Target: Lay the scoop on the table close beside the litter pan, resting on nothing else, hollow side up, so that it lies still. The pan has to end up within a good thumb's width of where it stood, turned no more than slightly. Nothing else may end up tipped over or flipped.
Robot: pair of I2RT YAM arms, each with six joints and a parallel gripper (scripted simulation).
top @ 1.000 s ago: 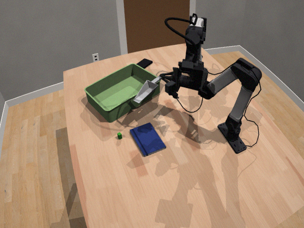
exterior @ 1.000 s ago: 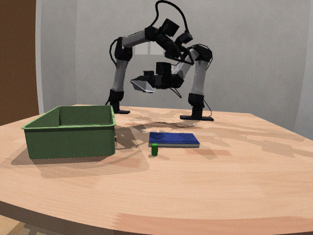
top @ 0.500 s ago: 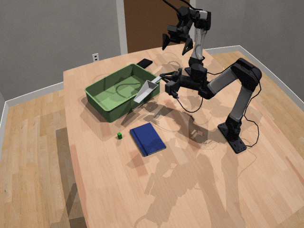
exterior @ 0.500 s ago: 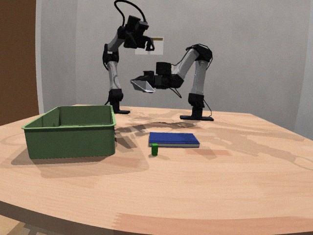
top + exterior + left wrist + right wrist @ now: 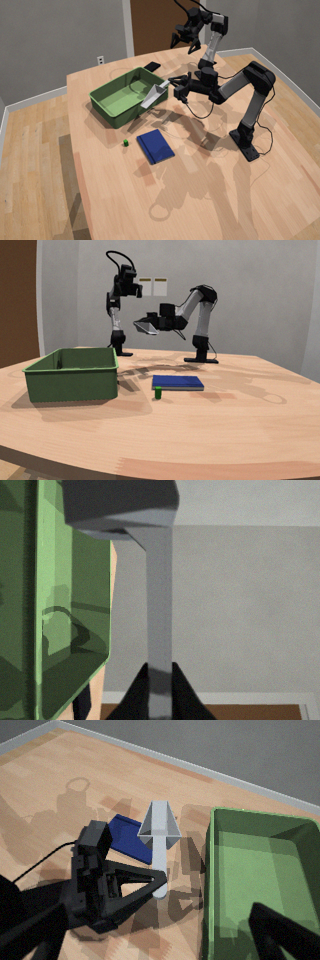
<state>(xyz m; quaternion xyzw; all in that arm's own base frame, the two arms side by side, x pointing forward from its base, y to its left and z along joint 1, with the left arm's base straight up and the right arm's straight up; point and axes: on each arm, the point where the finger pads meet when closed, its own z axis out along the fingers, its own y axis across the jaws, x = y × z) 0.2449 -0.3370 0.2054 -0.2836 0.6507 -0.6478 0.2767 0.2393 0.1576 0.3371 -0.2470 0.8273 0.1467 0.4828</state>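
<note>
The grey scoop (image 5: 154, 96) (image 5: 146, 328) (image 5: 159, 590) (image 5: 159, 820) hangs in the air, well above the table, hollow side up. My left gripper (image 5: 169, 80) (image 5: 160, 671) (image 5: 165, 878) is shut on its handle near the end. The green litter pan (image 5: 103, 111) (image 5: 72, 385) (image 5: 15, 580) (image 5: 211, 870) stands upright on the table (image 5: 116, 193) (image 5: 180, 436). In the right wrist view the scoop appears to the left of the pan's long wall. My right gripper (image 5: 181, 50) (image 5: 158, 912) is open and empty, higher up and looking down on the scoop.
A blue notebook (image 5: 155, 147) (image 5: 177, 380) (image 5: 132, 837) lies flat near the pan. A small green block (image 5: 125, 142) (image 5: 158, 392) stands beside it. A black flat object (image 5: 152, 66) (image 5: 81, 705) lies by the pan's far end.
</note>
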